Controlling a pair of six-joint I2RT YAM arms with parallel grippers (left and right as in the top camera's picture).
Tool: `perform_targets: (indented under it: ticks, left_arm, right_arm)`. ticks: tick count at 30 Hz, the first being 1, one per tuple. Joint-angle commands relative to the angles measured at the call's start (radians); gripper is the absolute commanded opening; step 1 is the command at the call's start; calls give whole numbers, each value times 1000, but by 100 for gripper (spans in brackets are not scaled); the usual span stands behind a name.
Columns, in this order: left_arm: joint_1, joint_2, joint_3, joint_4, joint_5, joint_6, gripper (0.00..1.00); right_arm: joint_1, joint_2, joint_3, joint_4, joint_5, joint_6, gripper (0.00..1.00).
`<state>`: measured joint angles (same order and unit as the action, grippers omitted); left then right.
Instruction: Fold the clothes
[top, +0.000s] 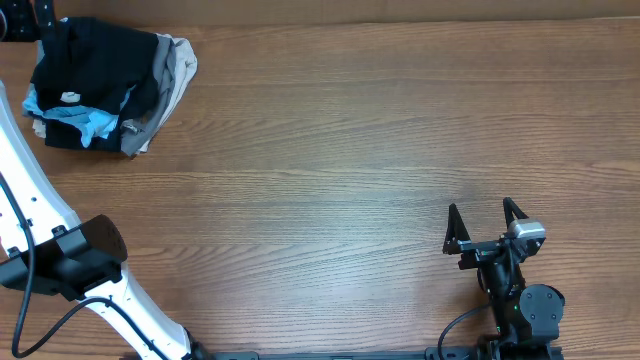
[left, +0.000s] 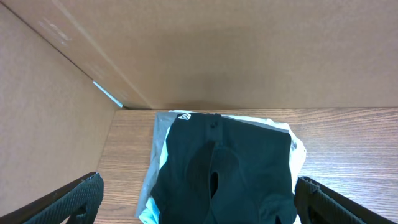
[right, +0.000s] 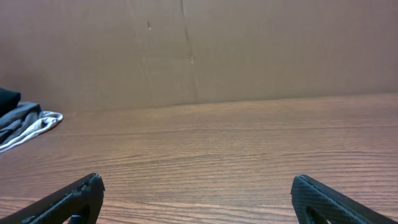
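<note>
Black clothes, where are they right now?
In the overhead view, the black clothes sit at the far left corner of the table, on top of a light-blue shirt and grey garments.

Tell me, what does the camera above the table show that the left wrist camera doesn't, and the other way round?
Only the overhead view shows the right hand, open above bare wood, far from the pile. Only the left wrist view shows the left hand's fingers spread wide to either side of the pile. Both show the black garment lying on top of paler clothes on the wooden table.
</note>
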<state>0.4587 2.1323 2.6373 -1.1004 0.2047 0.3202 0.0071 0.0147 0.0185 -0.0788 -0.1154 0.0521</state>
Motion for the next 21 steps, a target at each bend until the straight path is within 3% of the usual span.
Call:
perform_targets:
  ticks: [1,13,21]
  left_arm:
    - [0,-1,-2,0,2,-10,100]
    - [-45,-72,-35,-45,2,-10,100]
    - [-235,-393,-400,-48,2,-10,100]
  right_arm:
    - [-3,-12,-11,5,10,5,100]
    - [-3,-12,-11,5,10,5,100]
    - [-3,-12,-11,5,10,5,100]
